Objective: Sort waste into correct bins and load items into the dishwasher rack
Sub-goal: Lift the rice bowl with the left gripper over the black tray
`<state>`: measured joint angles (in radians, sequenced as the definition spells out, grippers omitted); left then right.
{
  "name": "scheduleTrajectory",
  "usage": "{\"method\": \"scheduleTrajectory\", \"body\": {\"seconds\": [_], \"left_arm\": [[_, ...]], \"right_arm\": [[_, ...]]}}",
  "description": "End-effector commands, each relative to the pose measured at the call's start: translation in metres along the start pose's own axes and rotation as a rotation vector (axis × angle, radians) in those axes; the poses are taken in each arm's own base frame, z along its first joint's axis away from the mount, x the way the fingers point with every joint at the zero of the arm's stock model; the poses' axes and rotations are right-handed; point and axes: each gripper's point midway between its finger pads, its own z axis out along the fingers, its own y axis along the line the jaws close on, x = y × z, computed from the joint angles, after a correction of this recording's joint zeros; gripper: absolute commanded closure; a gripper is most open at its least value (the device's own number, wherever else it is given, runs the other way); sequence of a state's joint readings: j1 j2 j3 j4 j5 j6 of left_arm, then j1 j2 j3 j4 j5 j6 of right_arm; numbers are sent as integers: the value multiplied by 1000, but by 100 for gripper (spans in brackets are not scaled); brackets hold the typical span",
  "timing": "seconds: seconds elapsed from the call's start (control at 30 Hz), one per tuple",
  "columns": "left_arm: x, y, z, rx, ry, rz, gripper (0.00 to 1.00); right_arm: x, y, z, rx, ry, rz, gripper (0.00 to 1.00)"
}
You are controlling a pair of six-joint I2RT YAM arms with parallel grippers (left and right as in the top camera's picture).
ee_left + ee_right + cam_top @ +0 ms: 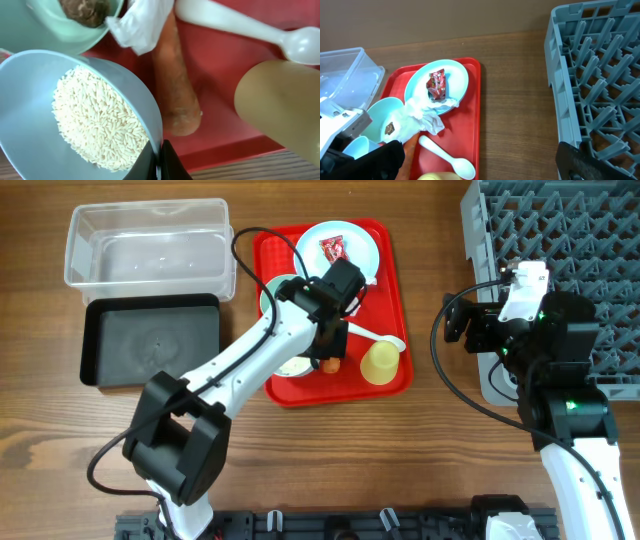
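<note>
My left gripper (160, 161) is shut on the rim of the light blue bowl (25, 125), which holds white rice grains (100, 120). Beside it on the red tray lie an orange carrot piece (172, 85), a crumpled tissue (142, 22), the white spoon (240, 25) and the yellow cup (280, 105). The green bowl (30, 25) holds a brown lump (87, 11). A red wrapper (333, 248) lies on the pale blue plate (355, 235). My right gripper (455, 320) hangs open and holds nothing, by the left edge of the grey rack (560, 240).
The clear tub (150, 245) and the black tray (150, 340) stand left of the red tray (390, 240). Bare wooden table lies between the red tray and the rack. My left arm reaches over the tray's left half.
</note>
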<state>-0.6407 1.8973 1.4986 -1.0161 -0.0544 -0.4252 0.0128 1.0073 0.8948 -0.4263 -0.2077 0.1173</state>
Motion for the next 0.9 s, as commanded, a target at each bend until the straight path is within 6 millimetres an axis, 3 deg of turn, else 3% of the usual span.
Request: {"method": "scheduleTrajectory", "body": {"seconds": [0.0, 0.23, 0.47, 0.6, 0.87], "left_arm": [[-5, 11, -6, -2, 5, -34, 96], [-19, 52, -36, 71, -11, -176, 96], [-38, 116, -76, 136, -106, -344, 96], [-38, 155, -80, 132, -108, -430, 96], [-40, 197, -90, 337, -129, -466, 96]], "right_arm": [[-11, 1, -2, 8, -25, -22, 0], [-12, 1, -2, 8, -26, -22, 0], [-12, -1, -3, 19, -29, -22, 0], [-12, -1, -3, 19, -28, -22, 0], [-11, -1, -2, 20, -25, -21, 0]]}}
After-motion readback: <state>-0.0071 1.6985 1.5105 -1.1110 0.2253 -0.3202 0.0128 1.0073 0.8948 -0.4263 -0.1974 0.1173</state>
